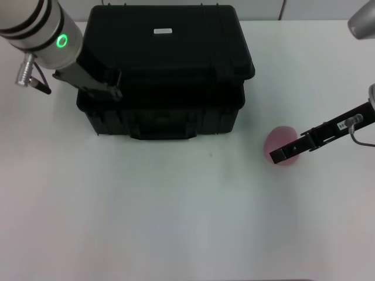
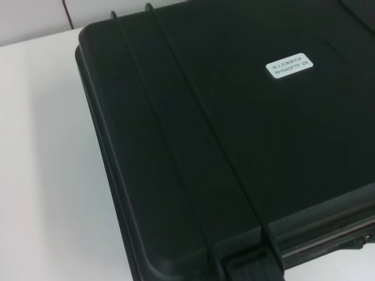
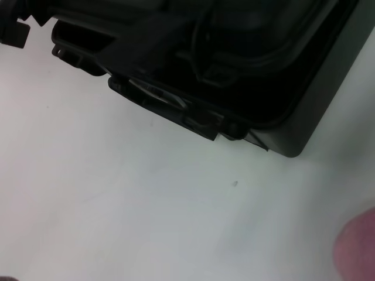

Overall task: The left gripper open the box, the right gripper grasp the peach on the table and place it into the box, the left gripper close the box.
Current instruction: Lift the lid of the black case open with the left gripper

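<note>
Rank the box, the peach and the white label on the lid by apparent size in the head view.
1. box
2. peach, partly covered by the right gripper
3. label

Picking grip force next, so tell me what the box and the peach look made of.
The box: hard moulded plastic by the look, matte black, with raised ribs across the lid and a white label stuck on it. The peach: matte pink, no shine, evenly coloured; whether it is real fruit or a foam or plastic model cannot be told. The right hand is over it.
</note>
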You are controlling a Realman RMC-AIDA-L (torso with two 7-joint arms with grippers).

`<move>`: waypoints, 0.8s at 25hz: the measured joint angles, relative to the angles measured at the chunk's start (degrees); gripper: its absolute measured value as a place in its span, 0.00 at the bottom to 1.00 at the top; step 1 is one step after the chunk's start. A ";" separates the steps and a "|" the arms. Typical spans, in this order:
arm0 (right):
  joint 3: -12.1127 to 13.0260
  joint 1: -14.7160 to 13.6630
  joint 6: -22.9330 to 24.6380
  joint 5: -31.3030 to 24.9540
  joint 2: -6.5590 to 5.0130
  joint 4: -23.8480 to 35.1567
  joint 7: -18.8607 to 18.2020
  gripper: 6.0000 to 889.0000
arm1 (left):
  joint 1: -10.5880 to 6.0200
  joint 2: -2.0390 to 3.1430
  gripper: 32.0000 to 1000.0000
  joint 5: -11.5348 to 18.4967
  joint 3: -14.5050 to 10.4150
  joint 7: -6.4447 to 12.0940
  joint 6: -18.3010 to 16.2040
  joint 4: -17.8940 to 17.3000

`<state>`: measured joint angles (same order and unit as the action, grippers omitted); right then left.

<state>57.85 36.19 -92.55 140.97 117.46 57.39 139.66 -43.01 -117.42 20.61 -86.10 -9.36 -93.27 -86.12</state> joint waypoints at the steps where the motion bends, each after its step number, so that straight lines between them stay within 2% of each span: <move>1: -0.03 0.01 0.00 0.00 -0.03 0.00 0.00 0.85 | -0.20 0.01 0.36 -0.03 0.10 0.13 -0.18 -0.10; 20: 0.33 0.11 0.00 0.01 -0.17 0.00 0.18 0.85 | -1.58 0.10 0.36 0.13 3.19 2.09 -0.87 -1.34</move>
<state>58.18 36.30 -92.55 140.98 117.29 57.39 139.84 -44.59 -117.32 20.74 -82.91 -7.28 -94.14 -87.46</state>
